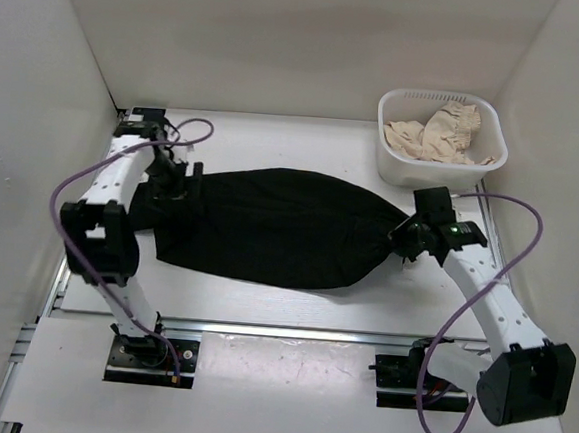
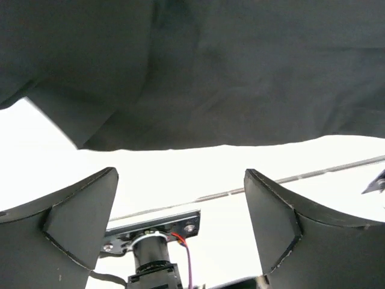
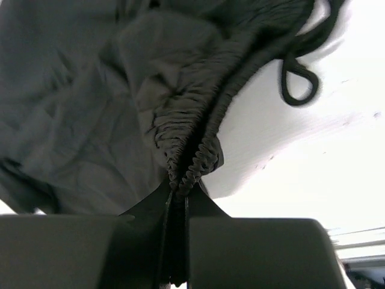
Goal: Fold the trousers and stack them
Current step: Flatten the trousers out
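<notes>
The black trousers [image 1: 269,225] lie folded lengthwise across the middle of the table, waistband to the right. My left gripper [image 1: 172,182] sits at their left end with its fingers [image 2: 78,211] spread wide and nothing between them; the cloth [image 2: 228,72] lies just beyond the tips. At the right end my right gripper [image 1: 408,236] is shut on the gathered elastic waistband [image 3: 192,156]. A black drawstring loop [image 3: 298,84] hangs beside it.
A white basket [image 1: 389,159] with beige frilly cloth [image 1: 436,133] stands at the back right, just behind my right gripper. White walls close in the table on three sides. A metal rail [image 1: 311,331] runs along the near edge.
</notes>
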Robot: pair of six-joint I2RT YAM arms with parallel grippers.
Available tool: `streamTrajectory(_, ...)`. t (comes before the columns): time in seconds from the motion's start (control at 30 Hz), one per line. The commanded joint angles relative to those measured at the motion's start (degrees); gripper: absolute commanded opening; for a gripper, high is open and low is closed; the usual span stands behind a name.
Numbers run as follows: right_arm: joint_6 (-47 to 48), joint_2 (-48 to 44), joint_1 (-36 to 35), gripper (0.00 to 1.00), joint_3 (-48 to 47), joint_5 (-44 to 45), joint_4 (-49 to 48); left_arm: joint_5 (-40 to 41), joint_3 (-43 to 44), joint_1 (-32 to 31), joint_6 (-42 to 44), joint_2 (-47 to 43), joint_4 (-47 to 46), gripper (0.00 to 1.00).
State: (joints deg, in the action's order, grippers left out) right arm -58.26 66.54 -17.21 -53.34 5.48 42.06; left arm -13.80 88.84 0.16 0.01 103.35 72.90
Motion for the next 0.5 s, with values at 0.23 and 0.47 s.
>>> streamTrajectory(0.23,1.0,-8.5,7.4,0.00,7.7,0.9,2.7,10.5,-6.5,14.8,0.0,-10.4,-10.5,0.99)
streamTrajectory(0.47,3.7,-13.1,10.0,0.00,7.7,5.8,7.0,19.2,-9.3,21.9,0.0,0.0,-20.6,0.99)
